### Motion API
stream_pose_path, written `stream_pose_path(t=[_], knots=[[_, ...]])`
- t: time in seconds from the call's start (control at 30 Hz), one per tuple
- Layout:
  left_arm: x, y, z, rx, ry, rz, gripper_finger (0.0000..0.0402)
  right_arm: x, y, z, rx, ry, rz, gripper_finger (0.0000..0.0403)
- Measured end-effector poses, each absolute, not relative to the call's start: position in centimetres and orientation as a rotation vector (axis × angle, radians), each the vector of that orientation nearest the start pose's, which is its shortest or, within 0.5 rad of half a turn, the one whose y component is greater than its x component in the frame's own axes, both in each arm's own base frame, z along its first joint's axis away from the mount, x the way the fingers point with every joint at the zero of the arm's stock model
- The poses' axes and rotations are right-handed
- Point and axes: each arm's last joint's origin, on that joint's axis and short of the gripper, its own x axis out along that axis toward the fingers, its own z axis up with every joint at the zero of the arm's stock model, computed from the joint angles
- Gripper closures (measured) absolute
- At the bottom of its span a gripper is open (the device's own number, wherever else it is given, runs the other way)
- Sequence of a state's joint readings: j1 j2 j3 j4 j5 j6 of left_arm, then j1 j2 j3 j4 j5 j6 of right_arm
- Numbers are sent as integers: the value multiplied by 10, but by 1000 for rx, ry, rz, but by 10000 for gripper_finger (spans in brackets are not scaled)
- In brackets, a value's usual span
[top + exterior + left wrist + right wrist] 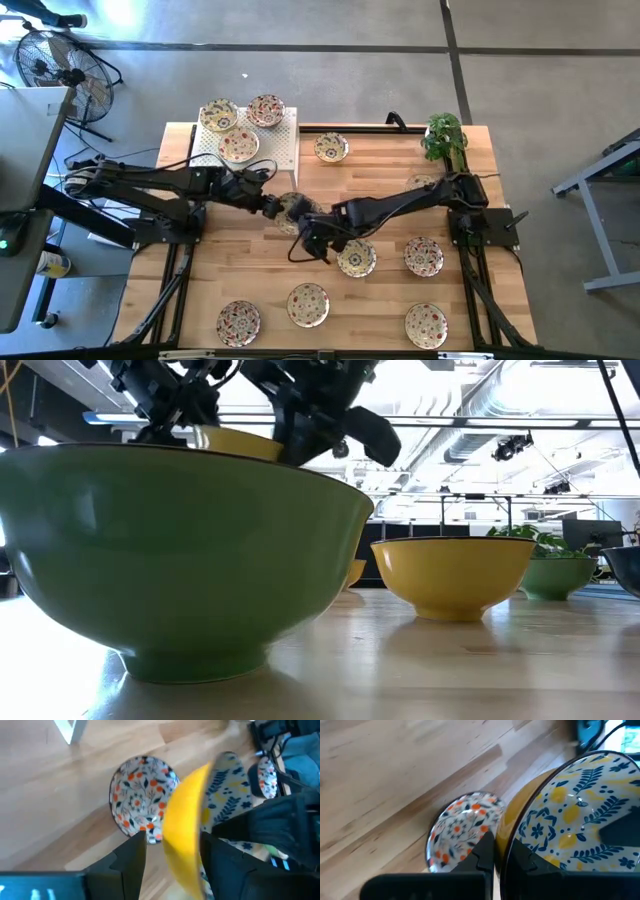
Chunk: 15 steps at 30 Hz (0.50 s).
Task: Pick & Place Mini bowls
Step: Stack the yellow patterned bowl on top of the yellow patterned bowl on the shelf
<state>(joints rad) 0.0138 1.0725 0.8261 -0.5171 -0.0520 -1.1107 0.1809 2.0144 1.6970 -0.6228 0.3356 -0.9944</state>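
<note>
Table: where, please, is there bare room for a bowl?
Bare wood: between the back bowl and the plant; between the left arm and the front-left bowl. Crowded centre: left gripper and right gripper meet at a yellow bowl.

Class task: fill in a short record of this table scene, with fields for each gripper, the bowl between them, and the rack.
right gripper: shut on the rim of the yellow lemon-pattern bowl, mid-table
left gripper: open, one finger on each side of that bowl
beneath them: red floral bowl lying on the wooden table
white rack: far left corner, three floral bowls on it
</note>
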Motion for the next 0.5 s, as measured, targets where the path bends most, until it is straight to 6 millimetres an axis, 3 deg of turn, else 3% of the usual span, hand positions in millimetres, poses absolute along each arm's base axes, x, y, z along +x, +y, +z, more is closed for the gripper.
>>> stream_pose_path(t=[0.13,0.3,0.4,0.5], knots=[[216,7,266,-1081,686,451,253,436,73,247,-1167,902,319,394],[216,7,263,-1075,708,454,330,438,73,247,-1159,883,327,386],[215,7,261,-1055,726,466,373,440,74,249,-1153,852,324,371],[213,6,259,-1028,760,462,389,441,77,251,-1147,828,306,340]])
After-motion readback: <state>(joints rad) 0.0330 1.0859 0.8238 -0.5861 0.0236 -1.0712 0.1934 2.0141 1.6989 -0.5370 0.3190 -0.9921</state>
